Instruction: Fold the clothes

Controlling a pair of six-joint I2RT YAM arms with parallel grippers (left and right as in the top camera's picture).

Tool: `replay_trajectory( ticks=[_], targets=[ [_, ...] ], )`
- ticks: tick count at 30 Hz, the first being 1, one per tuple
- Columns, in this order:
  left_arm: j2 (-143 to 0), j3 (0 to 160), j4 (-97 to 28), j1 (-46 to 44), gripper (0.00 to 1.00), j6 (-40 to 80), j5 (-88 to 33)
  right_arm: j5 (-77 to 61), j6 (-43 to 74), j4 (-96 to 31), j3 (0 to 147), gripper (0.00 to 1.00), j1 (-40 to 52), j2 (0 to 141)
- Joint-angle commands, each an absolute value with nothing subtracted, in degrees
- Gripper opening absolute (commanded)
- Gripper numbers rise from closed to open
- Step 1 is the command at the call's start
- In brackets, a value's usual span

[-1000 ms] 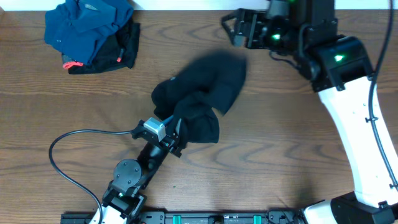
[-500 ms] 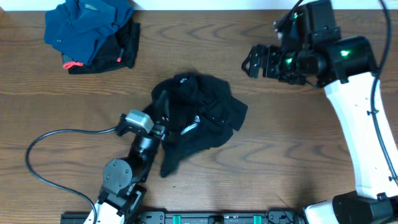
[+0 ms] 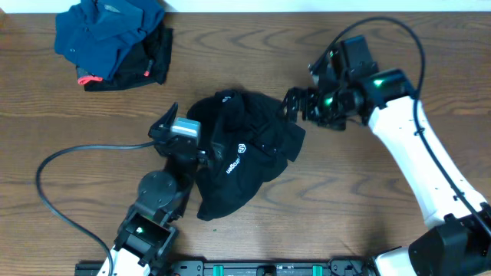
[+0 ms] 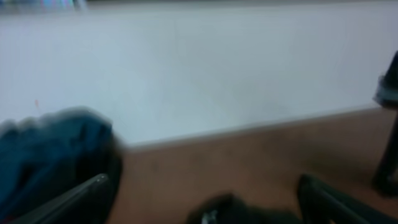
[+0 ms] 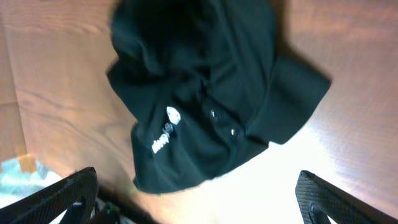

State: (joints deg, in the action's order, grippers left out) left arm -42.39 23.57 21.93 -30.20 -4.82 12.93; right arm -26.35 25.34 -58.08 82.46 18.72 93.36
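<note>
Clothes (image 3: pixel 242 161) lie in a crumpled black heap at the middle of the table (image 3: pixel 368 222). Nothing is spread or squared, so I judge you are at the flattening step, with no real fold made yet. A blue garment (image 3: pixel 107 34) is bunched at the far left corner, well apart from the heap; leave it alone.

Your right gripper (image 3: pixel 291 106) hangs at the heap's right edge, jaws apart and empty, with its wrist camera looking down on the cloth. Your left gripper (image 3: pixel 163 126) is at the heap's left edge, pointed level over it toward the table's far edge, jaws also apart and holding nothing. White lettering (image 3: pixel 232 159) shows face up near the heap's middle.

The next move probably calls for turning the left gripper back to the cloth. Then pinch one outer edge with each gripper and draw them apart to lay the garment flat. Hems are hard to pick out among the black folds, so choose your grip points with care.
</note>
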Motion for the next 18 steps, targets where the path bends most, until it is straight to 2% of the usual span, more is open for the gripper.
replay_trajectory(
  ticks=[1,7,9,14,18],
  targets=[
    [-42.17,24.14,17.08,-30.30,0.98,-5.28,14.00,-30.65,28.88,-56.97,77.32,0.99,21.30,93.38],
    [-42.24,24.14,13.34,-30.30,0.98,-5.32,18.28,-39.13,37.50,-48.42,67.40,0.94,27.68,93.38],
    [-42.24,24.14,13.34,-30.30,0.98,-5.28,24.84,-38.83,40.45,-46.94,66.00,0.94,29.30,93.38],
    [-42.24,24.14,13.34,-30.28,0.98,1.06,53.12,-36.23,45.98,-47.72,64.29,0.93,32.47,93.38],
    [-42.24,24.14,13.32,-30.30,0.98,1.63,57.69,-34.54,52.21,-45.10,60.40,0.92,35.48,93.38]
  ],
)
